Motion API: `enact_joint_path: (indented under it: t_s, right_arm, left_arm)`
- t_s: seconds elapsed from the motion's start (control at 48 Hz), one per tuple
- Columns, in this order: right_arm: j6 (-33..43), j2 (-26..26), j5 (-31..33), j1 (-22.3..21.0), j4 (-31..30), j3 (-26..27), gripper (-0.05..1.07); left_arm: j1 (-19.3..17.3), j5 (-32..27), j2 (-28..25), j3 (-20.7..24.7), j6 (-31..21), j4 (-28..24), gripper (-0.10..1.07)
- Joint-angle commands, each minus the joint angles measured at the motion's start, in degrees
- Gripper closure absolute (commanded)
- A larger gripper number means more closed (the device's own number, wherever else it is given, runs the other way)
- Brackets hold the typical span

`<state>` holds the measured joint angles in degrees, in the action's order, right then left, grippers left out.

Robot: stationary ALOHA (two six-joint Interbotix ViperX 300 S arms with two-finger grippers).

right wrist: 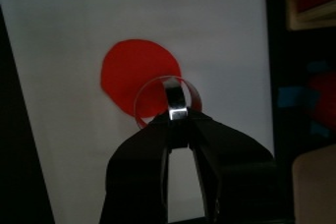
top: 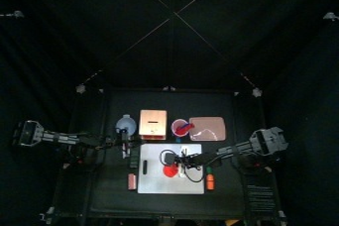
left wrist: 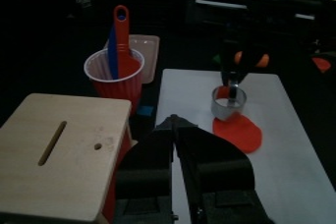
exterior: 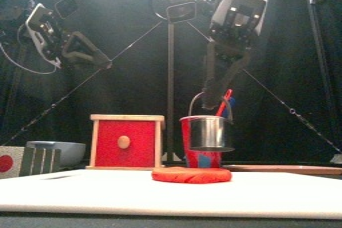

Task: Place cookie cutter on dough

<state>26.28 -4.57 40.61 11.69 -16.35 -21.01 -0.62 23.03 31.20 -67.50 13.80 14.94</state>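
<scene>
The dough (exterior: 191, 175) is a flat red disc on the white board (exterior: 80, 194); it also shows in the top view (top: 169, 169), the left wrist view (left wrist: 239, 133) and the right wrist view (right wrist: 132, 69). My right gripper (right wrist: 171, 110) is shut on the handle of the cookie cutter (exterior: 205, 132), a small metal ring. It holds the ring a little above the dough, toward one edge. The cutter also shows in the left wrist view (left wrist: 229, 96). My left gripper (left wrist: 172, 128) is shut and empty, resting over the wooden box (left wrist: 59, 154) at the left.
A pink-red cup (left wrist: 114, 73) with a blue and red tool stands behind the board. A wooden box with a red front (exterior: 127, 142) is at the back left. A pale tray (top: 213, 128) lies at the back right. Orange-red sticks (top: 133, 179) lie by the board's sides.
</scene>
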Motion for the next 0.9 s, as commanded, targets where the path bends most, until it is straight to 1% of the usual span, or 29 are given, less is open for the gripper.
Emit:
enact_joint_path:
  t_s: [0.0,0.146,0.292,0.562,0.875]
  right_arm:
    - [0.2,-0.8,0.2,0.7,0.2,3.5,0.50]
    - [0.4,-3.2,0.2,1.1,0.3,6.1,0.50]
    - [0.1,-4.5,0.2,1.1,-0.1,7.2,0.50]
    - [-0.1,-4.7,0.4,0.7,-0.5,6.8,0.50]
    - [0.5,-6.5,1.1,0.7,-1.1,7.0,0.49]
  left_arm:
    - [-0.1,0.6,0.0,0.7,0.0,0.0,0.56]
    - [-0.1,0.5,0.0,0.0,0.1,0.0,0.56]
    - [-0.2,0.5,0.0,-0.4,0.0,0.0,0.56]
    - [-0.1,0.5,0.0,-0.8,0.0,0.0,0.56]
    - [-0.1,0.5,0.0,-1.0,0.0,0.0,0.56]
